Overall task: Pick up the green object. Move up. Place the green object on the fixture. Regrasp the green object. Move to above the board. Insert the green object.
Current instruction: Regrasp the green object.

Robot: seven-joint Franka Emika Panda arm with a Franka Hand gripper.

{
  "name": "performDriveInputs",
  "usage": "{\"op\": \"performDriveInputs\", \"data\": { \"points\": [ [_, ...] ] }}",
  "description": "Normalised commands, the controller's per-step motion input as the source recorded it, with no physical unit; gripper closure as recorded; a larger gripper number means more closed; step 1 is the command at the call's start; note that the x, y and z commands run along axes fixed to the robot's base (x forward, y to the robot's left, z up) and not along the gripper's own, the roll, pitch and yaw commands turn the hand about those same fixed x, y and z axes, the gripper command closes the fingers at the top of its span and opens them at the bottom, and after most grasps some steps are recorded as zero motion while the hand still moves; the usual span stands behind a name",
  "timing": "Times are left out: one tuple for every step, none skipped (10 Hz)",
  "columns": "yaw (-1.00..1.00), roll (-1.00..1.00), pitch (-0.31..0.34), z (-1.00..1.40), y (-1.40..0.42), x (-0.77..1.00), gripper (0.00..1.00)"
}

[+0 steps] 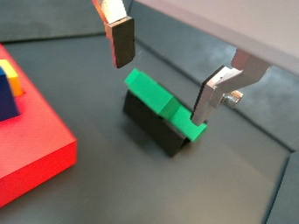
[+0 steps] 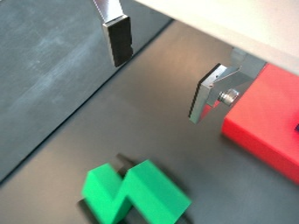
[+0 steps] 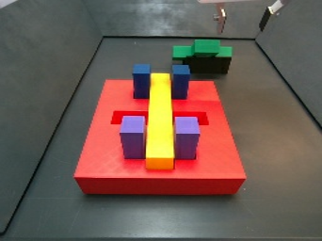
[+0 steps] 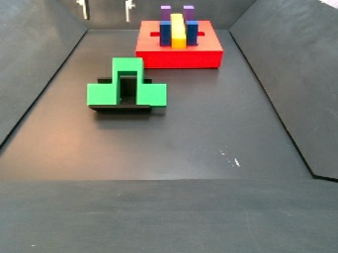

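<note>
Green plastic, one piece: the bright green arch-shaped blocky object of cube-like sections rests on the small black bracket-like fixture. In a side view it sits at 12 o'clock from the large flat red square board, apart from it. In a wrist view the green object lies along the fixture's top edge.

Count on the board: one long yellow bar down the middle; two dark blue blocks flanking its far end; two purple blocks flanking its near end. All are smooth, matte, square-edged plastic. Recessed slots show in the red surface beside the bar.

Gripper: one, with two flat silver finger plates carrying dark pads. The jaws stand wide apart with nothing between them. In both wrist views it hangs above the green object, not touching it; in one of them the object is off towards the picture's edge. In a side view only the fingertips show at the frame top, above the fixture at about 12 o'clock.

Surface: dark grey, flat, slightly glossy floor with sloped dark walls around it. A few faint scuffs mark the floor.
</note>
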Motion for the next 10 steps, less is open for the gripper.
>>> {"op": "performDriveInputs", "data": {
  "points": [
    [-0.01, 0.88, 0.349, -0.17, 0.06, 0.58, 0.00],
    [0.00, 0.75, 0.249, -0.14, 0.24, 0.59, 0.00],
    [0.00, 0.68, 0.171, -0.15, 0.36, 0.58, 0.00],
    [0.00, 0.48, 0.029, -0.19, 0.55, 0.44, 0.00],
    [0.03, 0.21, 0.000, -0.11, 0.68, 0.26, 0.00],
    [0.00, 0.00, 0.000, 0.00, 0.68, 0.00, 0.00],
    [-0.11, -0.01, 0.000, 0.14, 0.48, -0.17, 0.00],
    [-0.24, 0.33, 0.051, 0.11, 0.22, -0.35, 0.00],
    [-0.21, 0.71, 0.160, 0.00, 0.05, -0.28, 0.00],
    [-0.09, 0.87, 0.134, -0.17, -0.08, -0.14, 0.00]
  ]
}}
